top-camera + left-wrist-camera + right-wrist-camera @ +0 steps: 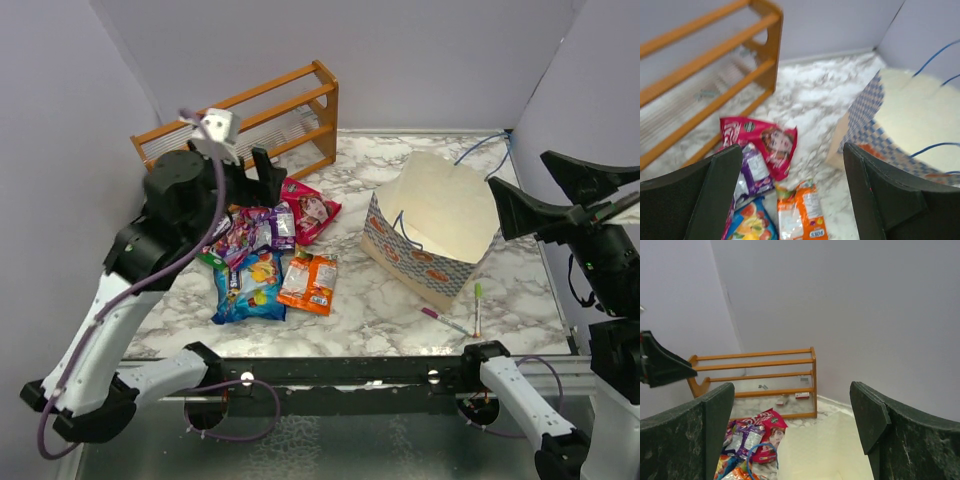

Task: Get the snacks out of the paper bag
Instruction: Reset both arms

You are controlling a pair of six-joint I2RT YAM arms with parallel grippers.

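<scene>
Left gripper [792, 150] is spread wide and empty, hanging over the snacks [272, 255], which lie in a loose pile on the left of the marble worktop [380, 305], just near of the wooden rack [255, 115]. Paper bag [440, 225] sits right of the pile, apart from it, mouth open upward. Right gripper [791, 387] is also spread and empty, raised at the bag's right side.

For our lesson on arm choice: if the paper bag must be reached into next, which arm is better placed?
Likely right: the right tool, open, hangs beside the paper bag, while the left tool, also open, is over the snacks farther away.
</scene>
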